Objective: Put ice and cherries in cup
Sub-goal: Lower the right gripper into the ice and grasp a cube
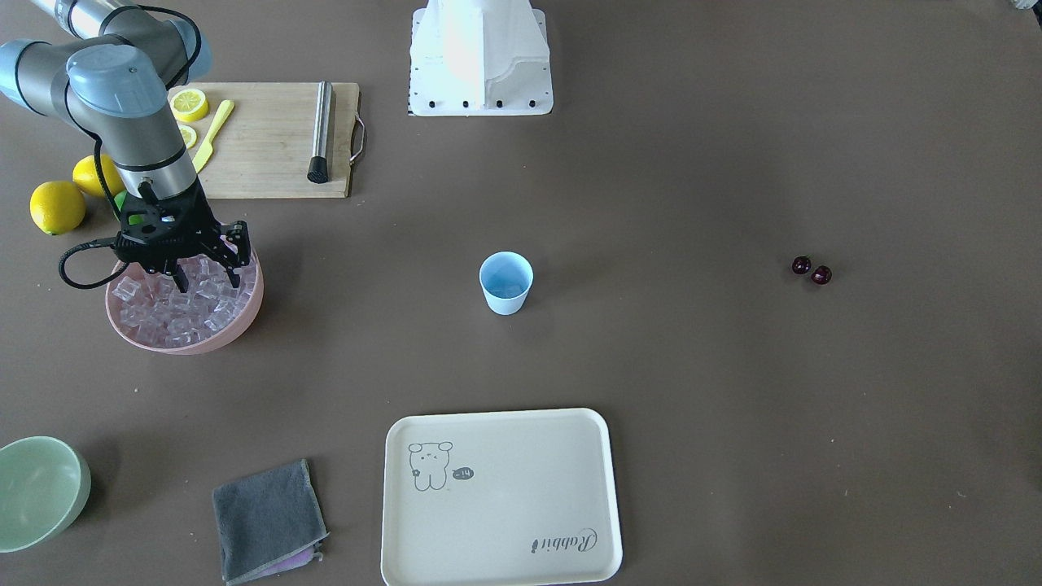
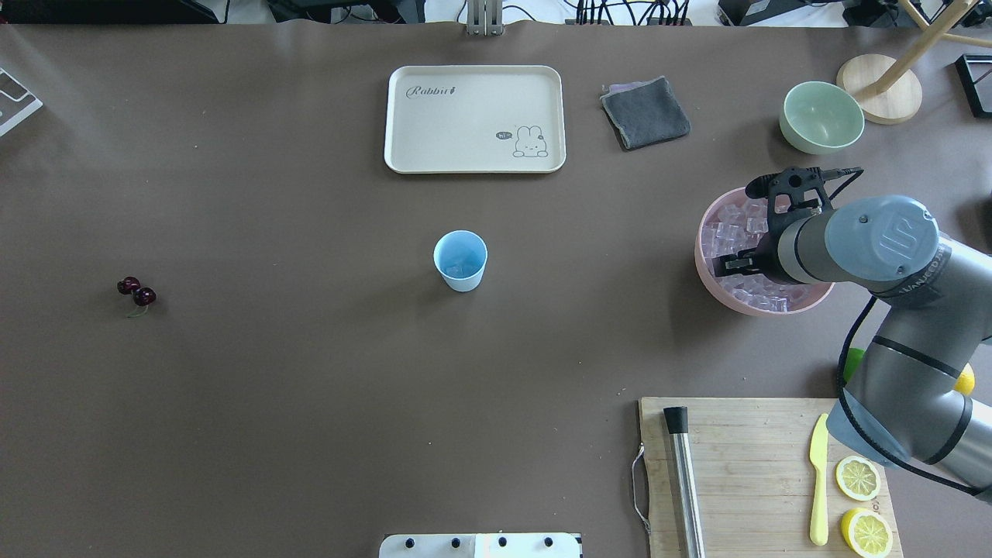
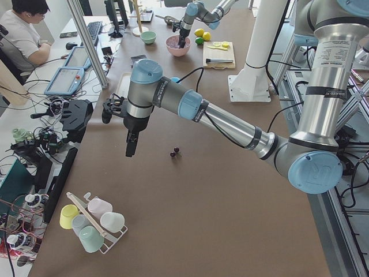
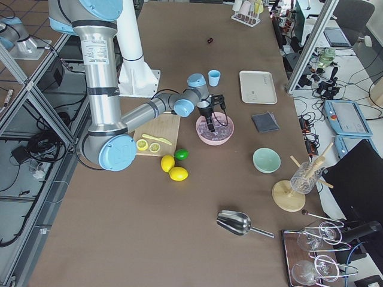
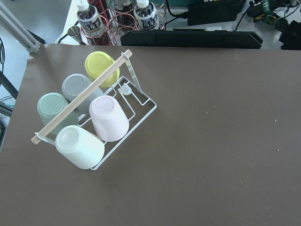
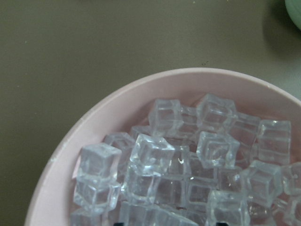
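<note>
The ice (image 1: 167, 317) is a heap of clear cubes filling a pink bowl (image 1: 207, 345), also close up in the right wrist view as ice (image 6: 188, 160). My right gripper (image 1: 207, 280) stands open above it, its fingertips down among the top cubes. The pale blue cup (image 1: 505, 282) stands upright mid-table, with something glassy at its bottom (image 2: 462, 269). Two dark cherries (image 1: 812, 270) lie together far off on the other side. My left gripper (image 3: 131, 144) hangs above the table close to the cherries (image 3: 174, 152); I cannot tell whether it is open or shut.
A chopping board (image 1: 269, 138) behind the bowl carries lemon slices, a yellow knife and a steel rod. Whole lemons (image 1: 57, 207) lie beside it. A green bowl (image 2: 821, 116), grey cloth (image 2: 645, 112) and cream tray (image 2: 474, 118) line the far edge. A cup rack (image 5: 89, 122) sits below the left wrist.
</note>
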Robot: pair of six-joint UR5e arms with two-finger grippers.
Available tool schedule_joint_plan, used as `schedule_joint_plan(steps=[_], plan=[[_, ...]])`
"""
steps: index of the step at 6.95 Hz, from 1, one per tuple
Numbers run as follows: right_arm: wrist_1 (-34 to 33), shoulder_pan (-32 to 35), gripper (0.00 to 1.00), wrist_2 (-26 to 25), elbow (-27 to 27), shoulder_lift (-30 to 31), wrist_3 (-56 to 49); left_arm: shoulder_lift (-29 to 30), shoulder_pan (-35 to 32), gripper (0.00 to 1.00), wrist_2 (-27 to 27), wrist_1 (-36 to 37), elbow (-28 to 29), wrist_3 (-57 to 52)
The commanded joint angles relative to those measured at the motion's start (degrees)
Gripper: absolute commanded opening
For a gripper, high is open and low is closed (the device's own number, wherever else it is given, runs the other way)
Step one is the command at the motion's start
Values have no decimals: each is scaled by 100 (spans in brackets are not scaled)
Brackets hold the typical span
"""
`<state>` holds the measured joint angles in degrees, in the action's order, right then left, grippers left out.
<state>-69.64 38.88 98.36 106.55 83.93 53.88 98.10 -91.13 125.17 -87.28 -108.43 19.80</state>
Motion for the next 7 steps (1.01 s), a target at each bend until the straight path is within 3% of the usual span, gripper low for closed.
schedule_joint_plan(steps=[1,2,7], plan=[[-5,6,33,-1,6,53,0,42,8,98,-1,9,15,6],[-6,6,0,-1,32,27,0,59,8,98,-1,9,15,6],[-23,233,0,130,190,-8,-18,33,8,98,-1,0,-55,24]])
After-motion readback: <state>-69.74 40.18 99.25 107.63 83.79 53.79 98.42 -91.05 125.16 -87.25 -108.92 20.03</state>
